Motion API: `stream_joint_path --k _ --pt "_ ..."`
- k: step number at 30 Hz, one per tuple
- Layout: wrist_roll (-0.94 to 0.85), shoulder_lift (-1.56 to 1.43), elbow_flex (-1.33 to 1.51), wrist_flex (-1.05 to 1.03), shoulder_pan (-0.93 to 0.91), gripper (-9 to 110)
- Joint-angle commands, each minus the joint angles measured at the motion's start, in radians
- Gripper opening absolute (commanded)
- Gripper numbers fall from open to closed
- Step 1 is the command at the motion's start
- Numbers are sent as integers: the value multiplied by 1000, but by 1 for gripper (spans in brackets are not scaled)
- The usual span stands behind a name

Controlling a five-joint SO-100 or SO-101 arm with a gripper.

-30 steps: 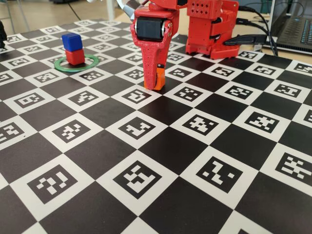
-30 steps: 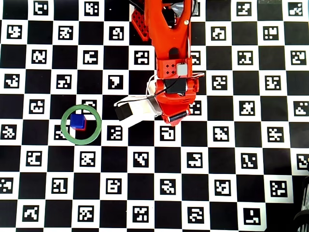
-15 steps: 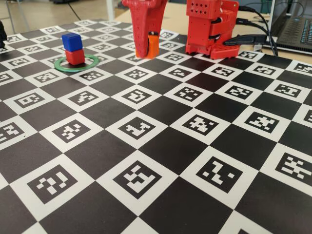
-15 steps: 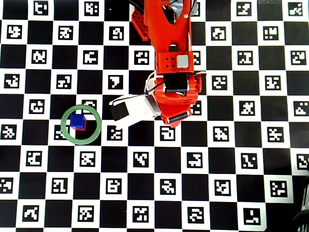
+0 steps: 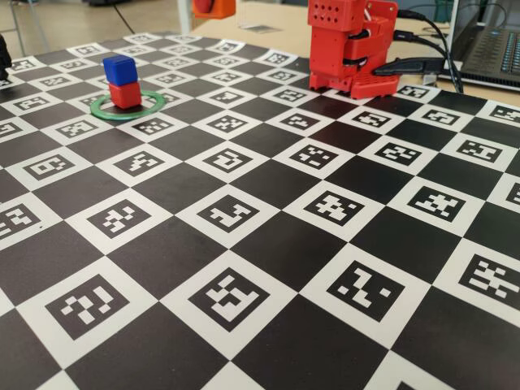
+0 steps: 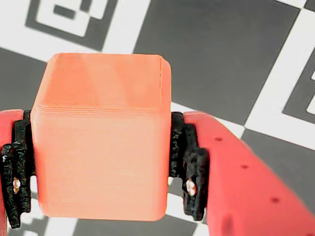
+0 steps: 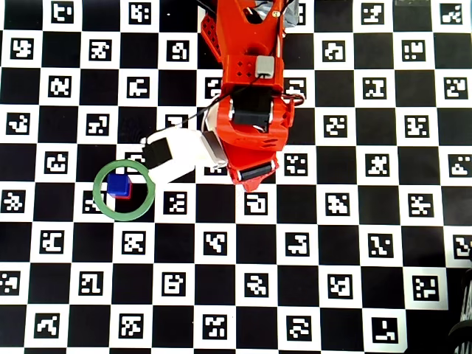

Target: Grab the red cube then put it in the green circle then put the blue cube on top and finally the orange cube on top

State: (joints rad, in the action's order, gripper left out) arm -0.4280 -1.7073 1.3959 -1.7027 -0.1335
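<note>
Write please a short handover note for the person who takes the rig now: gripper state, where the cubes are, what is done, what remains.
Gripper: shut on the orange cube, held above the board.
Red cube: inside the green circle.
Blue cube: stacked on the red one.
Done: red placed, blue on top, orange picked up.
Left: carry the orange cube to the stack, set it on the blue cube, then release.

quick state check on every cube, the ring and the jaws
orange cube: clamped between the jaws, lifted off the board
blue cube: stacked on the red cube
red cube: inside the green circle, under the blue cube
green circle: flat on the board
gripper: shut on the orange cube
</note>
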Motion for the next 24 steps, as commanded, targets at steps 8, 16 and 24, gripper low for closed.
stream_joint_path --k 8,16,24 --pt "-51 104 -239 -55 -189 11" --pt "-132 262 -393 -64 -391 11" --pt "-183 446 -607 -114 -522 11"
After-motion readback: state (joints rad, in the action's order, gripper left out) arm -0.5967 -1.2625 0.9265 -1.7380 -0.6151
